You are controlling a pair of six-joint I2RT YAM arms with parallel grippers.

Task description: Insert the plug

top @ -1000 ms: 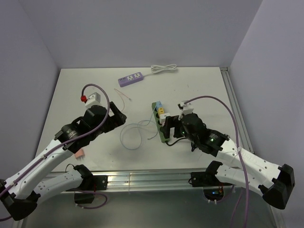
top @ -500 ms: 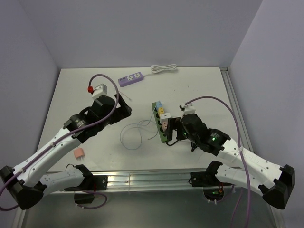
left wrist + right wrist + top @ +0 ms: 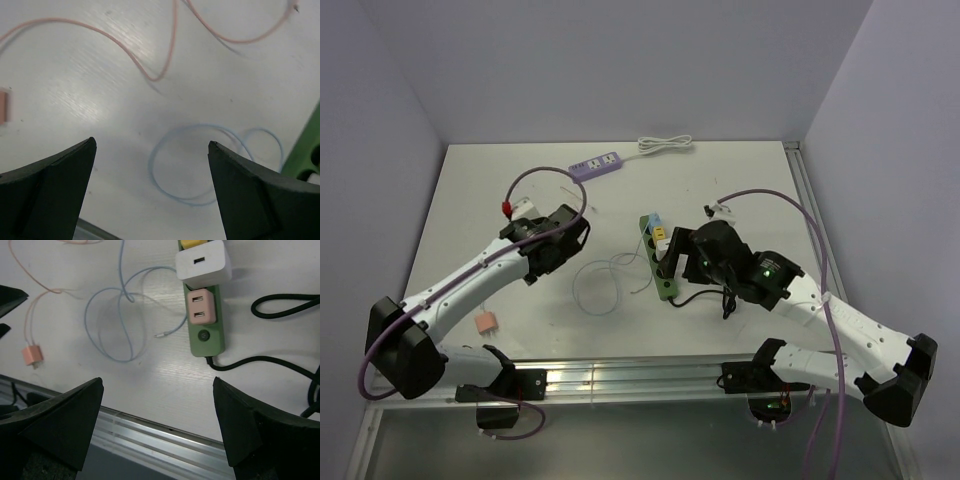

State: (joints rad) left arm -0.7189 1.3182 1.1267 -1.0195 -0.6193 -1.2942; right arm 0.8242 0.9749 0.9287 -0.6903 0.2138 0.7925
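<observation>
Hovering the left gripper (image 3: 151,145) over the blue cable (image 3: 200,126) and the right gripper (image 3: 157,382) over the green power strip (image 3: 202,325), both with jaws released, grasping nothing. Leaving the pink plug (image 3: 32,355) lying at the near left of the tabletop (image 3: 165,365), well apart from the strip. Possibly risking a snag on the looped blue cable or the pink cable (image 3: 155,79) while reaching, dragging the plug askew. Crowding the strip's near end: white adapter (image 3: 203,264), pink adapter (image 3: 200,306), black cord (image 3: 260,359) just beside.
</observation>
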